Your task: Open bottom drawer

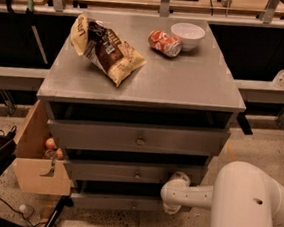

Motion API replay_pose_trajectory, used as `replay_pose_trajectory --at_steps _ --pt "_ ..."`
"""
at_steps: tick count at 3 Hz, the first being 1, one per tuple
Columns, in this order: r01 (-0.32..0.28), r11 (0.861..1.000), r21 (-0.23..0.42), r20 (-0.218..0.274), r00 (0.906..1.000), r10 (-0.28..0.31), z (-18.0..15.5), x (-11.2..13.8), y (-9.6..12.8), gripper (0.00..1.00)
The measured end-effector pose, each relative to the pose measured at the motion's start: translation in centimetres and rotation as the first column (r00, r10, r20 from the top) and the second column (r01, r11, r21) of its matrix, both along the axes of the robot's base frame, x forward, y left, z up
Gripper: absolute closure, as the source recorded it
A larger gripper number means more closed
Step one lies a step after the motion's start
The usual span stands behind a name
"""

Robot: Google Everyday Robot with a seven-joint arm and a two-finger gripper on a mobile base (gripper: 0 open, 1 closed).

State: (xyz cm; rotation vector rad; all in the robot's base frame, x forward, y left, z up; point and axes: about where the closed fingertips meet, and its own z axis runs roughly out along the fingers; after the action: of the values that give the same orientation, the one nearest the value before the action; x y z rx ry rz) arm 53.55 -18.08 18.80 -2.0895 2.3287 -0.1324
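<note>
Grey and flat-fronted, the bottom drawer is the lowest of three in the cabinet, at six o'clock in the view. It has one small round knob at its centre. My jaws lie at its three o'clock end, at the tip of my white arm; spread or pressed together, I cannot tell. One cardboard box leans against the cabinet at nine o'clock. On the surface are one crisp bag, one red can and one white bowl.
</note>
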Motion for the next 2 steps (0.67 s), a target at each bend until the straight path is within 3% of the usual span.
replay_pose_trajectory --at_steps 1,2 --pt "0.000 1.000 0.000 0.000 1.0000 0.000 0.02 0.00 0.00 1.00" --pt "0.000 1.000 0.000 0.000 1.0000 0.000 0.02 -0.01 0.00 0.82"
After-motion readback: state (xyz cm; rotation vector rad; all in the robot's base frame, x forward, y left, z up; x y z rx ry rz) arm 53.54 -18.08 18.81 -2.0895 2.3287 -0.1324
